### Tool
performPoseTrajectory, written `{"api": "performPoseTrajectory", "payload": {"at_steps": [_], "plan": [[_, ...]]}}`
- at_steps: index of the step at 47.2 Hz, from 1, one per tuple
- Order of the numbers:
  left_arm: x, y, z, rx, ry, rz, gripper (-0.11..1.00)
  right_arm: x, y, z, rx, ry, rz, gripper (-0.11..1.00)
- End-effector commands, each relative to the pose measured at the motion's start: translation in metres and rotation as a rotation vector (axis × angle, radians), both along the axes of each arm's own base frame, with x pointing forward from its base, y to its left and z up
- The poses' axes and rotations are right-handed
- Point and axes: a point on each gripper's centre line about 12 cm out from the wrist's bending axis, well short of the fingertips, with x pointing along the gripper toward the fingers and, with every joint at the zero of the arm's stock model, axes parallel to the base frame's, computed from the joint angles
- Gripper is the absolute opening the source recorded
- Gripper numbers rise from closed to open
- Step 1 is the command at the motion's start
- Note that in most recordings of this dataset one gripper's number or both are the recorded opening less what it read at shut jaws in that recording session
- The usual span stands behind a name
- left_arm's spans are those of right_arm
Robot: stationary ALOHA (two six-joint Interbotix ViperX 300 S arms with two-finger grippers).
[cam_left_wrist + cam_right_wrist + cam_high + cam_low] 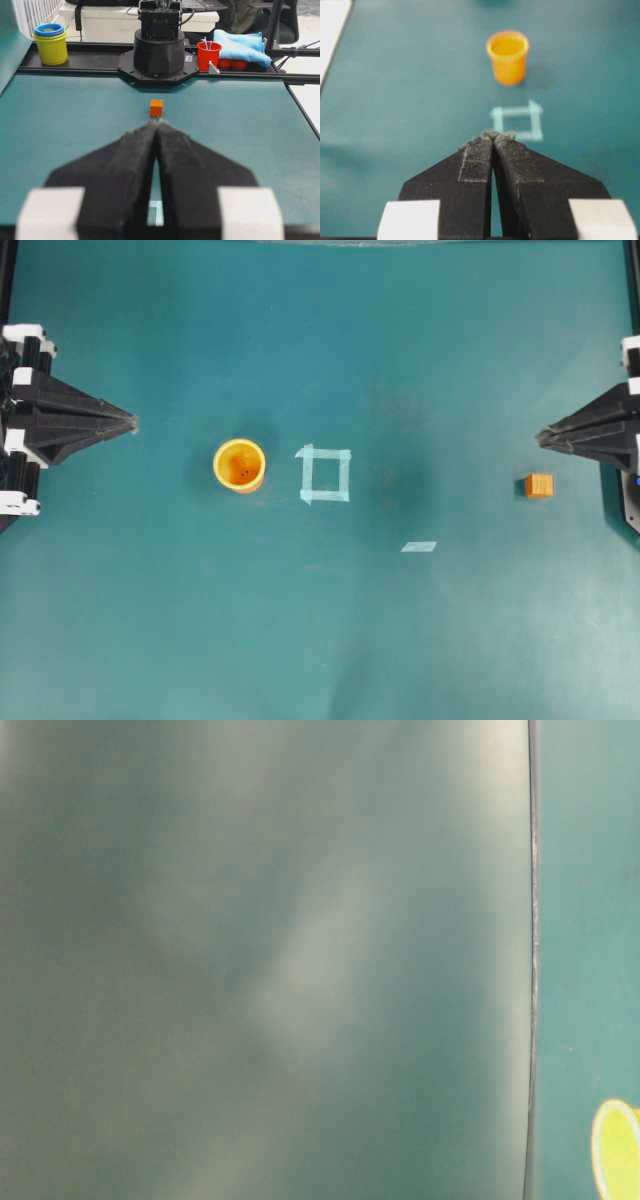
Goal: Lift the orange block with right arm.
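sitting just beside the closed right claw [541, 438], orange block [539, 485].

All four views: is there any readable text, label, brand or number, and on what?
None readable.
Orange block, orange cup: no markings show.
Tape square: blank.
Red cup, yellow cup behind the table: no print visible.
Table-level view: blurred.

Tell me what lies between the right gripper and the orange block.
Nothing: in the overhead view only bare teal table separates the right gripper from the orange block, which sits close by, just below the shut tips.
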Motion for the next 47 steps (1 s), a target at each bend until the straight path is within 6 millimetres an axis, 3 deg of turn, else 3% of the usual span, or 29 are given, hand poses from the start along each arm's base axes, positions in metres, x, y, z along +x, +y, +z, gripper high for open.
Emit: {"api": "performPoseTrajectory", "payload": {"at_steps": [1,14,23,34,47], "plan": [[0.002,0.000,0.011,0.000,-0.029,0.000,0.01,-0.002,0.000,0.012,0.006,0.021,-0.001,0.02],[0.002,0.000,0.012,0.000,-0.031,0.000,0.01,-0.009,0.001,0.006,0.016,0.158,0.000,0.37],[0.002,0.000,0.012,0.000,-0.031,0.000,0.01,-0.009,0.001,-0.005,0.014,0.256,0.000,0.52],[0.002,0.000,0.012,0.000,-0.031,0.000,0.01,-0.002,0.001,-0.027,0.008,0.393,0.004,0.64],[0.002,0.000,0.012,0.000,-0.032,0.000,0.01,0.009,0.001,-0.059,-0.003,0.551,0.008,0.66]]}}
